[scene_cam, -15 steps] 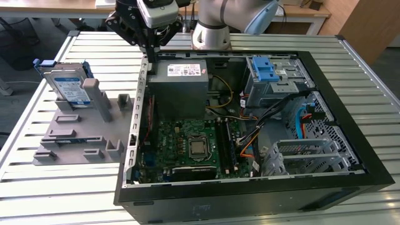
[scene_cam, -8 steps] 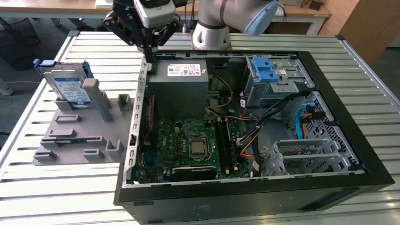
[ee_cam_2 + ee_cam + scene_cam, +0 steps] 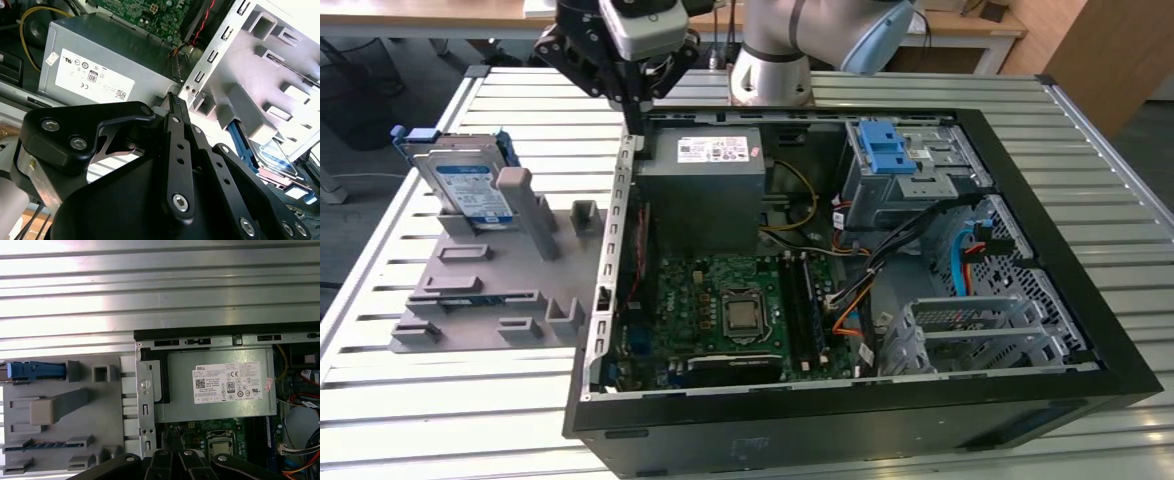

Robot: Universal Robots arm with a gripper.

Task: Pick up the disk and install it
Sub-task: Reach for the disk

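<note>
The disk (image 3: 464, 188), silver with a blue-and-white label and blue side rails, stands on edge in a grey holder (image 3: 487, 300) at the exterior view's left, beside the open computer case. From above, the first wrist view shows its blue rail (image 3: 35, 371). In the second wrist view part of the disk (image 3: 274, 156) shows behind the holder. My gripper (image 3: 636, 112) hangs over the case's rear corner nearest the holder, to the right of the disk and apart from it. Its black fingers (image 3: 173, 107) are pressed together with nothing between them.
The open black computer case (image 3: 854, 410) holds a grey power supply (image 3: 707, 165) just below my gripper, a green motherboard (image 3: 734, 305), cables, and a metal drive bay with a blue latch (image 3: 897, 150). Everything rests on a slatted metal table (image 3: 454, 400).
</note>
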